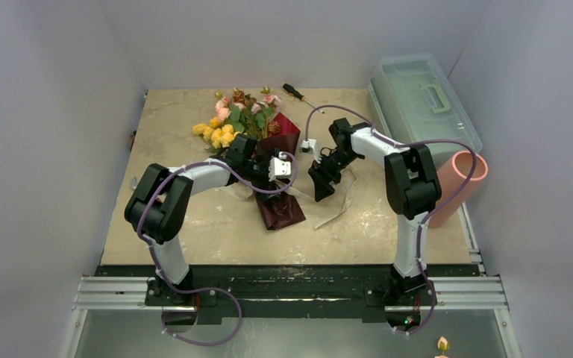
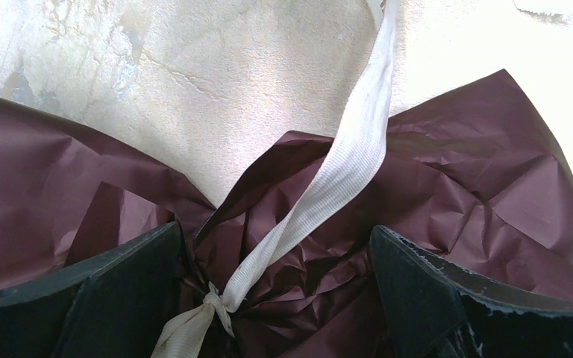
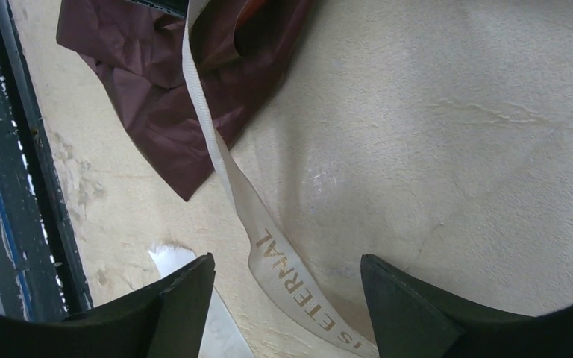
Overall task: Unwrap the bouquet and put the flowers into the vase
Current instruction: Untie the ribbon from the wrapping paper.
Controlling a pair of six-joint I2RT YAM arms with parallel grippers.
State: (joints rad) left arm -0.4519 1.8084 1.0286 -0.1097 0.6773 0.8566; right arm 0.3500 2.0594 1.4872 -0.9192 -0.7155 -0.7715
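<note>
Bouquet [image 1: 257,149] lies on the surface [image 1: 194,224], light and floppy in crinkly paper [image 2: 477,171]; my left tool [image 2: 274,239] gapes wide astride its tied waist, gripping nothing. My right tool [image 3: 287,261] hangs open, empty, over the soft ribbon [image 3: 216,149] tail, where I'd pinch.

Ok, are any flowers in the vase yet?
No, the flowers lie on the table with their stems in the dark red paper, and the vase sits apart at the right edge.
</note>
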